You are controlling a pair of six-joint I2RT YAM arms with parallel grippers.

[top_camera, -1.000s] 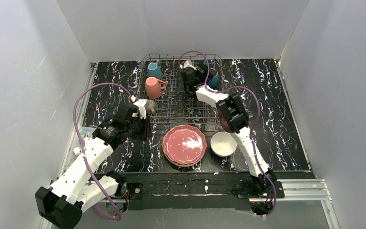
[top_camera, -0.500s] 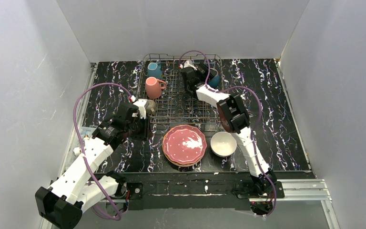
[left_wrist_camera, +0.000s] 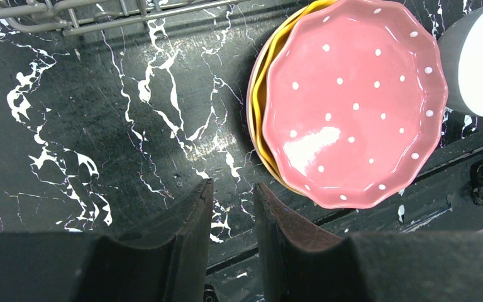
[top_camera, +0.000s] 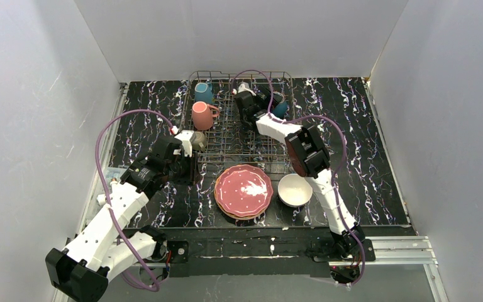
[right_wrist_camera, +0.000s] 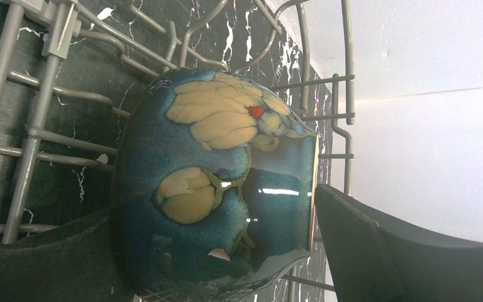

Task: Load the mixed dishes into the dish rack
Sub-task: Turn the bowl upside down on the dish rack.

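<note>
Right claw point(top_camera: 269, 102) has edged left over the dish rack point(top_camera: 226, 135).
Jaws wide astride the dark-blue bowl point(right_wrist_camera: 220, 189), seemingly released; back straight out without nudging it.

Top view: looked down from high behind both arm bases, far off, whole table point(top_camera: 365, 145) in frame.
Left wrist: faced down at a slant, close; pink plate point(left_wrist_camera: 358, 107) lay beyond left fingers point(left_wrist_camera: 192, 233), rightward.
Right wrist: sat very close; dark-blue bowl point(right_wrist_camera: 214, 189) filled the space between right fingers point(right_wrist_camera: 383, 251).
Shared with top: plate, bowl.

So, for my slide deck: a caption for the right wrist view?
Open right gripper straddling a dark-blue bowl standing upright in the dish rack.
</note>
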